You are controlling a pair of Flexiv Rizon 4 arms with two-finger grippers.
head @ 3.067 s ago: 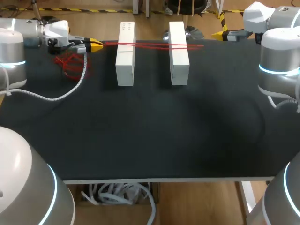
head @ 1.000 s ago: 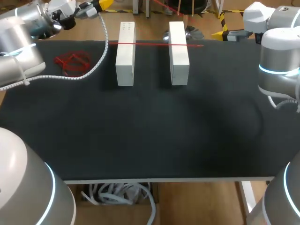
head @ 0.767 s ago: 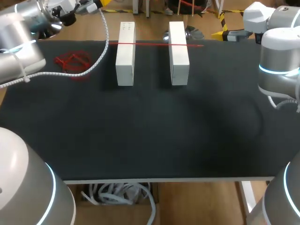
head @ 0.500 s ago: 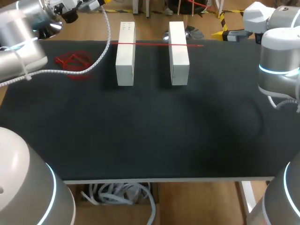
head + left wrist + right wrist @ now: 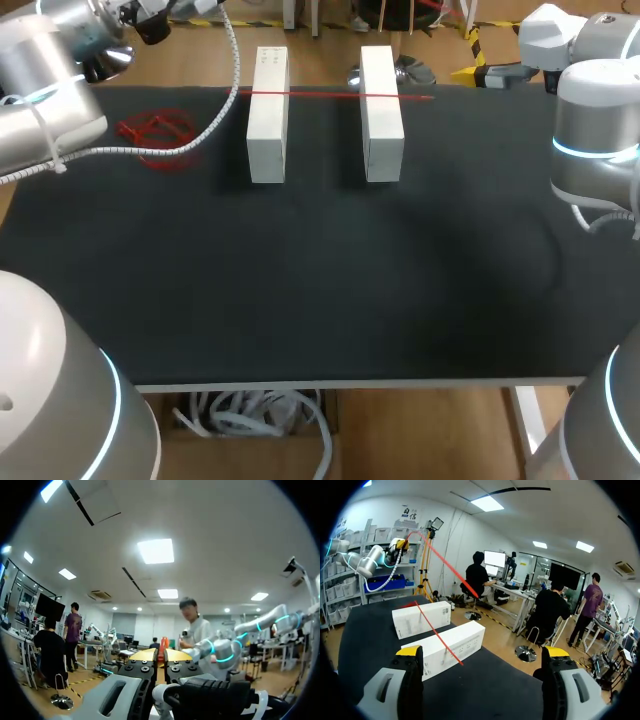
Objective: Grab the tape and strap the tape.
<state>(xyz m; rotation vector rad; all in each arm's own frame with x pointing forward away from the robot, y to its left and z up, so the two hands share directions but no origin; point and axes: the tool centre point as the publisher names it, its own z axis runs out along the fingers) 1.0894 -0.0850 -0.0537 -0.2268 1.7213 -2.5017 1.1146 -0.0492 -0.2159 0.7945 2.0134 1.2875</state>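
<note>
My left claw [image 5: 160,655] is raised off the desk [image 5: 320,280] and points out into the room. Its yellow tips sit close together with a sliver of the red tape [image 5: 163,649] pinched between them, so I read it as clamped on the tape. Through my right wrist camera I see that same claw [image 5: 402,544] high up, well beyond the boxes. A strand of tape arcs loosely through the air from it, slanting down past the desk's far edge.

My right claw [image 5: 482,652] hangs with its fingers wide apart and nothing between them. From above it sits at the desk's far right corner [image 5: 470,73]. Ahead of it the second white box [image 5: 447,647] lies lengthwise, and the first white box [image 5: 422,619] lies parallel just beyond. Another strand of the tape [image 5: 330,95] lies straight across the tops of both boxes. Its nearer end overhangs the second box and stops short of the right claw, near it but not touching.

A red tangle [image 5: 155,135] lies on the desk below the left arm, well under and behind the left claw. The arm's white cable [image 5: 215,110] curves past it.
</note>
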